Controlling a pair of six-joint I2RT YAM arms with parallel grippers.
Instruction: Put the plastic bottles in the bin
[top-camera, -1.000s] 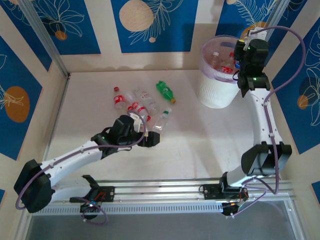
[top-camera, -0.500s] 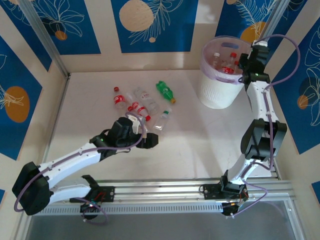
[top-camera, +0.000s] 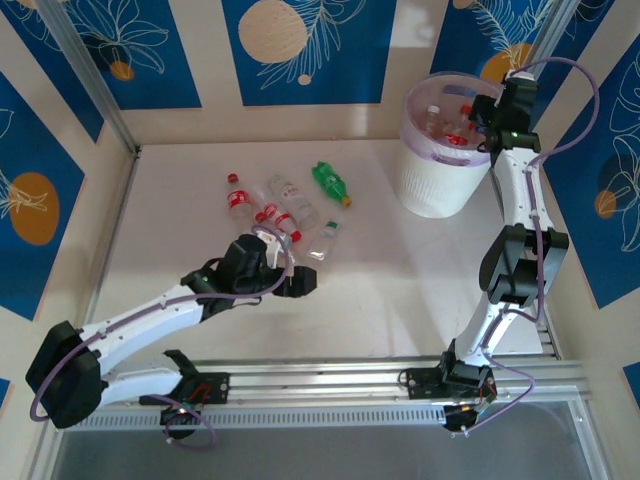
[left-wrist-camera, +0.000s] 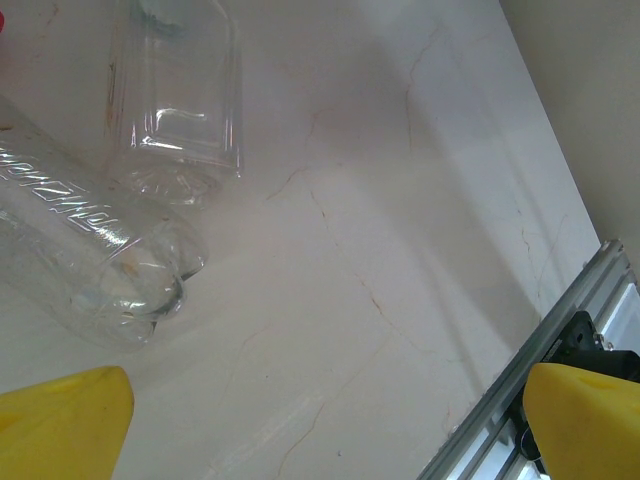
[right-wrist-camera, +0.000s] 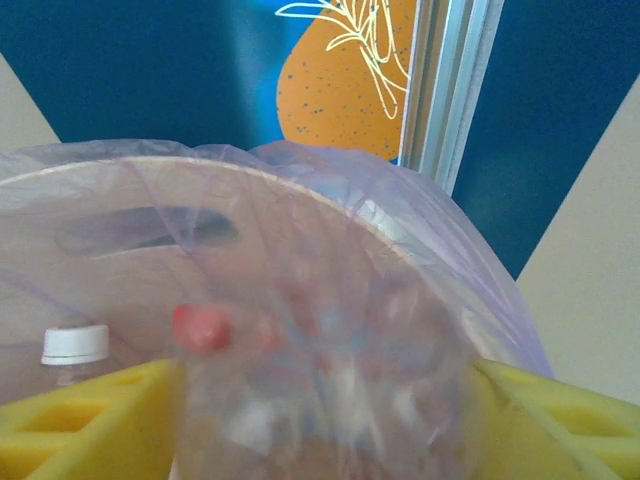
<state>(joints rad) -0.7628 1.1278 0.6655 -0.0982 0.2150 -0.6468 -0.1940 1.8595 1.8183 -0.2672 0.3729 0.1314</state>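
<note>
The right gripper (top-camera: 488, 108) had swung over the bin's (top-camera: 430, 190) rim, fingers apart, a blurred bottle (right-wrist-camera: 300, 370) apparently dropping in. The left gripper (top-camera: 305, 280), spread wide, waited beside the remaining bottles (top-camera: 280, 215) mid-table.

Bin (top-camera: 428, 190): one.

Plastic bottles (top-camera: 285, 215) loose on the worktop (top-camera: 400, 285): seven or eight. They lie in an overlapping cluster, so a firm figure cannot be given. Of these, one is a green bottle (top-camera: 330, 183), two carry red labels, and the remainder are clear.

Bottles at the bin: at least two, judged by one white cap (right-wrist-camera: 75, 343) and one red cap (right-wrist-camera: 200, 327). The rest is blurred.

Arms: two. Tools: two, a left tool (left-wrist-camera: 325, 420) and a right tool (right-wrist-camera: 325, 400).
</note>
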